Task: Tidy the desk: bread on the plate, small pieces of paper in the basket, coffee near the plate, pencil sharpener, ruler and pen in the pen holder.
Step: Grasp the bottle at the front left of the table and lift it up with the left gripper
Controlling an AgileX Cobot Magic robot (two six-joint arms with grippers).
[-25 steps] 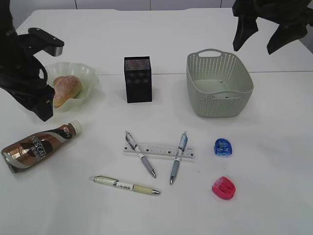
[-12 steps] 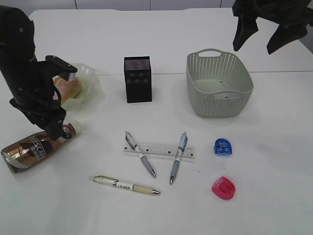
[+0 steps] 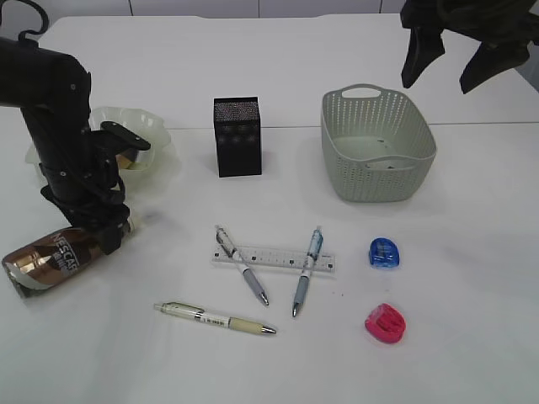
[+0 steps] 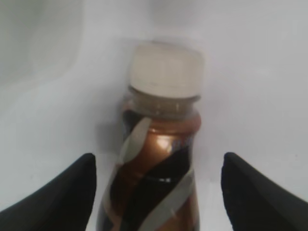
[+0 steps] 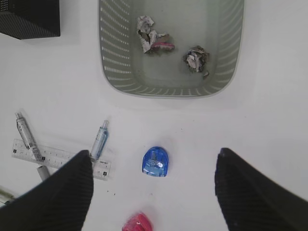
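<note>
Two grippers are mine. My left gripper (image 4: 156, 192) stands wide open and holds nothing: its fingers (image 4: 62, 192) straddle the coffee (image 4: 156, 159), one on each side of the bottle's shoulder, apart from it with white desk (image 3: 472, 337) showing in both gaps. The coffee lies on its side, white cap pointing away from my wrist. In the exterior view that arm covers the cap end of the bottle and most of the plate (image 3: 156, 139) just behind it; the bread on the plate is hidden from me here.

My right gripper (image 5: 154, 192) is also wide open and empty, raised well above the desk. Directly below it lies the blue pencil sharpener (image 5: 156, 160), with the pink pencil sharpener (image 5: 137, 224) just nearer my wrist.

Landmark for all remaining items: the basket (image 5: 115, 57).
- Inside the basket, on its floor: the small pieces of paper (image 5: 151, 36), two crumpled balls lying apart.
- Left of the basket, upright: the pen holder (image 3: 237, 136).
- In front of the basket, to the left: the ruler (image 3: 274, 257), flat, with two pens (image 3: 307, 269) lying across it.
- Farther forward of the basket: a third pen (image 3: 215, 319), alone on the desk.
</note>
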